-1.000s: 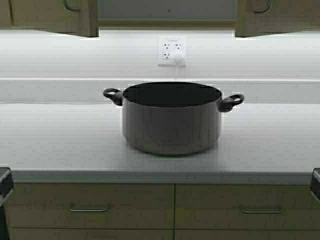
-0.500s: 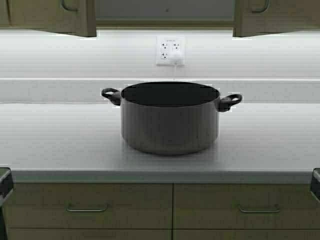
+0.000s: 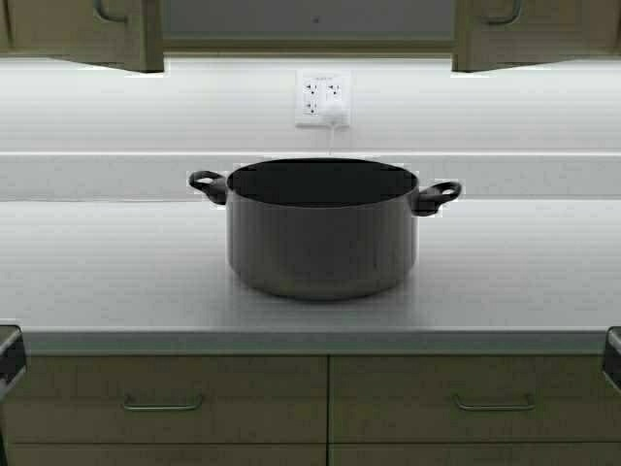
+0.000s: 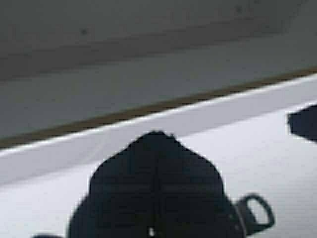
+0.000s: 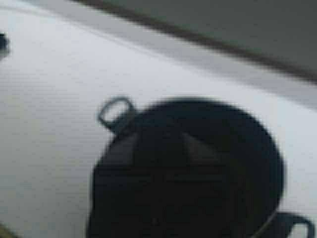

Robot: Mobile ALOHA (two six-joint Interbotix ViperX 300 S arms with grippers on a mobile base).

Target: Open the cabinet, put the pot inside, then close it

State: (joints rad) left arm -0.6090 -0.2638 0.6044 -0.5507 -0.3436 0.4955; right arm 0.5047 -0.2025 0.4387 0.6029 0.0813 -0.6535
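Note:
The pot [image 3: 322, 243], large, round and dark grey with two black loop handles, stands lidless in the middle of the white counter [image 3: 97, 272]. Below the counter edge are shut cabinet fronts with metal bar handles, one at the left [image 3: 163, 402] and one at the right [image 3: 493, 402]. My left gripper [image 4: 156, 136] hangs shut above the counter, with one pot handle [image 4: 255, 213] beside it. My right gripper [image 5: 161, 134] is shut, a dark shape in front of the pot [image 5: 247, 148]. Neither holds anything. In the high view only dark arm parts show at the bottom corners.
Upper cabinets hang at the top left [image 3: 82, 29] and top right [image 3: 534, 29], both with handles. A white wall outlet [image 3: 323, 97] with a plug in it sits behind the pot. A low backsplash ledge [image 3: 97, 175] runs along the back of the counter.
The whole scene has shifted a little to the left in the high view, so the robot has moved. The pot stays in its place on the counter.

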